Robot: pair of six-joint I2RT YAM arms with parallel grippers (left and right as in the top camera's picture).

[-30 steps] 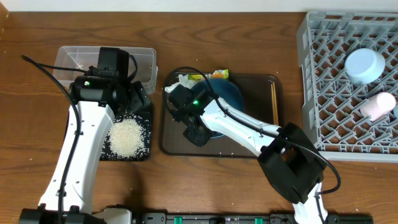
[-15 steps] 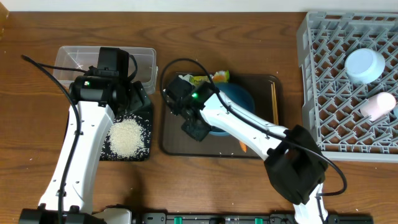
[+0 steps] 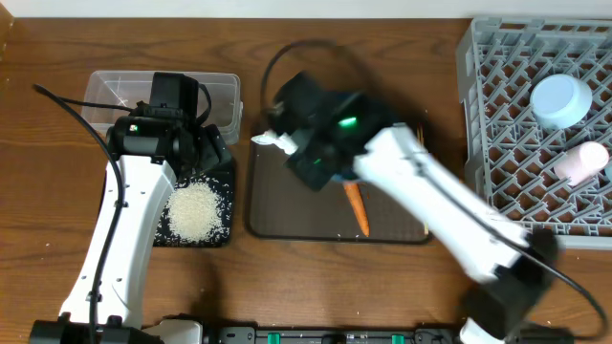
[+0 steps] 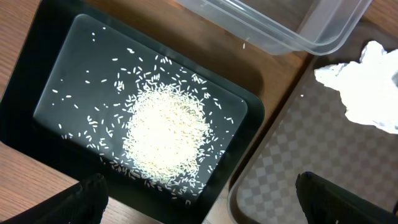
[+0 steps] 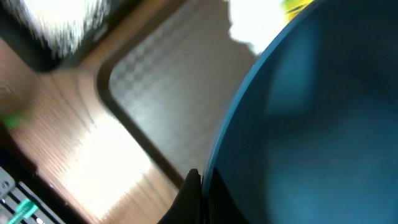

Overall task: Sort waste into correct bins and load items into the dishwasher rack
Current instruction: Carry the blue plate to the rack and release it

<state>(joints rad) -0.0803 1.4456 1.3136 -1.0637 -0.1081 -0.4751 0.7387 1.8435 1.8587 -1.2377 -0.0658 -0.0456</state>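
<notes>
Blue bowl [image 5: 311, 124]: rim pinched, over the brown tray [image 3: 287, 215]!
Right gripper [image 5: 198, 186]: clamped on that rim.
Left gripper [image 4: 202, 202]: jaws wide apart above rice [image 4: 165, 134] in black tray [image 4: 62, 74].
Carrot [image 3: 356, 205]: on brown tray.

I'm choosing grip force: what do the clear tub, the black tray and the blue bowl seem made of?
The clear tub: thin glossy plastic, see-through walls with a rolled rim. The black tray: smooth, faintly shiny, probably plastic; soft reflections on its floor. The blue bowl: smooth, even, satin blue; plastic or glazed ceramic, the blurred view leaves it open.
</notes>
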